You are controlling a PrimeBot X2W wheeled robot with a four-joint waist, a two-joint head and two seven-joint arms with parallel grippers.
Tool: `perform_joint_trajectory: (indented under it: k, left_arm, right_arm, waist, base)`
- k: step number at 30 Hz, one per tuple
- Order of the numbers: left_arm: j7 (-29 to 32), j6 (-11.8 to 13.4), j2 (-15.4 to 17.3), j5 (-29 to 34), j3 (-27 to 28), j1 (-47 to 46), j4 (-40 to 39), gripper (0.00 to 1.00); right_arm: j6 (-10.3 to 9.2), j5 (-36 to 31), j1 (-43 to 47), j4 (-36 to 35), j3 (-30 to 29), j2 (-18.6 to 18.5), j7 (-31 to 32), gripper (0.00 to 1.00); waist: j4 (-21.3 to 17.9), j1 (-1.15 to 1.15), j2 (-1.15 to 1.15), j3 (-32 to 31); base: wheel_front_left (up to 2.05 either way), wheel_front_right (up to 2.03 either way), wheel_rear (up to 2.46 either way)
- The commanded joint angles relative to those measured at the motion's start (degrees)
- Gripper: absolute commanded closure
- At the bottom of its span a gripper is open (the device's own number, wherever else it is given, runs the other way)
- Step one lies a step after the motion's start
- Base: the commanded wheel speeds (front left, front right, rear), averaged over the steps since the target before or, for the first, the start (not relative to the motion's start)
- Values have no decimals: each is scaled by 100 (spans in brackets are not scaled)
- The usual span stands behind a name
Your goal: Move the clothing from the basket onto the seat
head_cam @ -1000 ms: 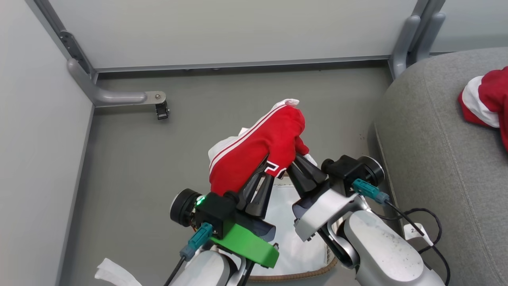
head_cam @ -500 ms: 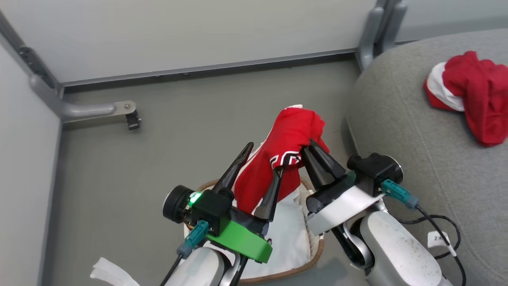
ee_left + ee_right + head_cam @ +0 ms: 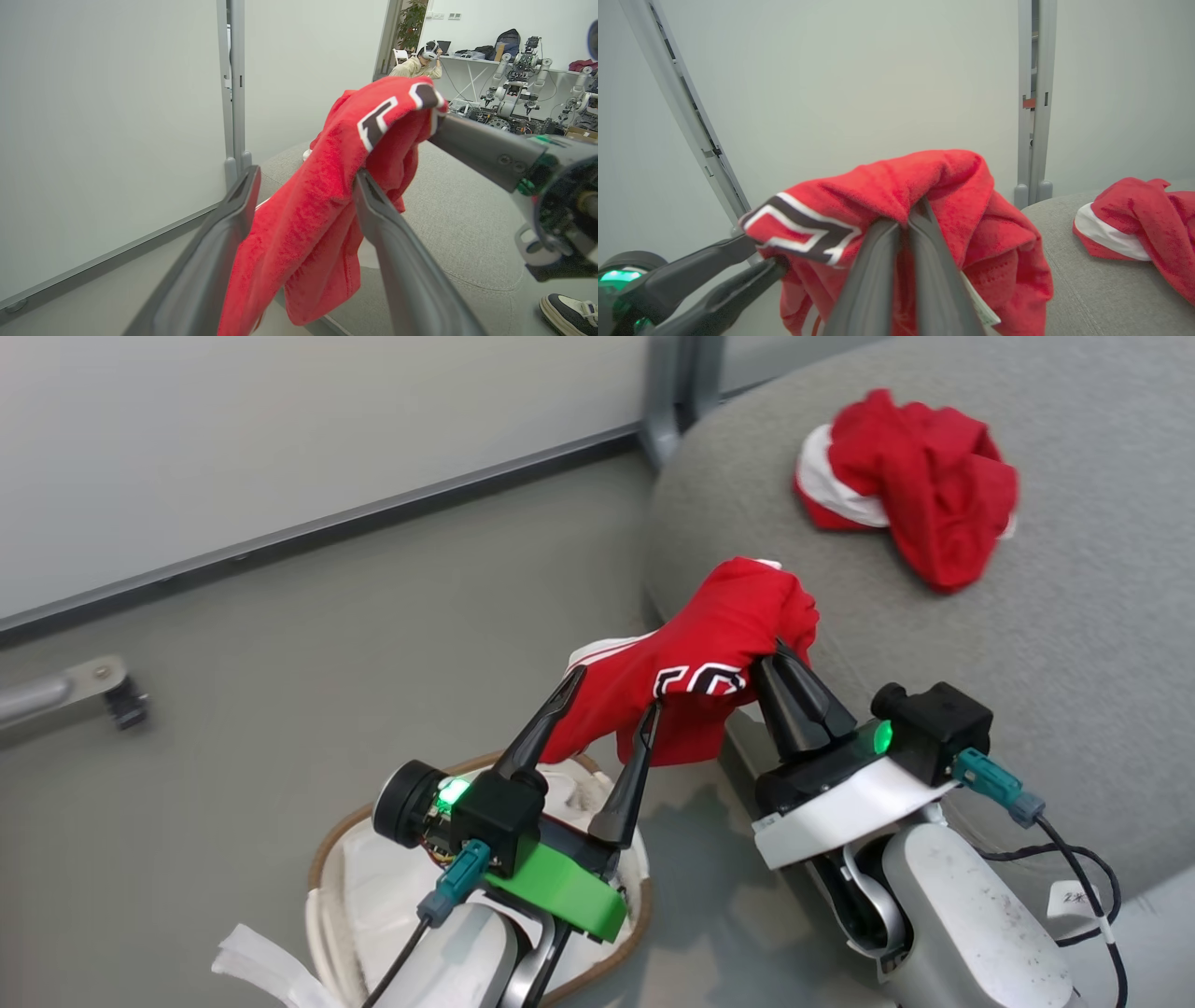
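Left gripper (image 3: 611,698), over the basket (image 3: 322,859) at lower left of the frame, stands with fingers spread and cloth draped between them. Your right gripper (image 3: 777,661) beside it is clamped on the red clothing (image 3: 709,639), held in the air at the near edge of the seat (image 3: 1027,644). Watch the hanging tail: it could snag on an open left finger as you swing right, or slide off the rounded cushion if released too early.

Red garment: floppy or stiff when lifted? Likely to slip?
Probably floppy: the clothing droops from the shut right gripper. Likely light, since one pinch carries it. Its fuzzy knit looks grippy, so slipping seems unlikely. Hanging cloth may snag the open left gripper.
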Motion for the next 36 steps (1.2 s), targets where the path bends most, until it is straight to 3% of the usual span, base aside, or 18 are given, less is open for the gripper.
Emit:
perform_joint_trajectory:
  k: [1,11,21,26,32,36]
  left_arm:
    - [4,-29,26,21,35,-83,27,0]
    - [4,-145,30,136,136,-172,265,0]
    - [4,-225,31,174,244,-303,471,0]
    - [4,-268,31,284,316,-425,573,0]
    - [4,-307,31,437,360,-639,650,0]
    - [4,-328,30,512,378,-814,673,0]
  right_arm:
    - [-6,27,24,-51,-34,-2,-27,100]
    - [-6,74,-6,-260,-372,17,-27,100]
    - [-6,-108,-769,-449,-1425,-202,-27,100]
    - [-6,-331,-1616,-399,-1875,-746,-27,100]
    - [-6,-548,-2590,-40,-1953,-1511,-27,100]
    - [-6,-665,-3102,352,-2049,-1819,-26,100]
  waist:
    - [-755,0,0,215]
    - [-1470,0,0,480]
    - [-1443,0,0,960]
    - [-1237,0,0,1328]
    - [-901,0,0,1757]
    - [-648,0,0,2032]
  base:
    - [0,0,0]
    - [0,0,0]
    - [0,0,0]
    - [0,0,0]
    - [0,0,0]
    - [0,0,0]
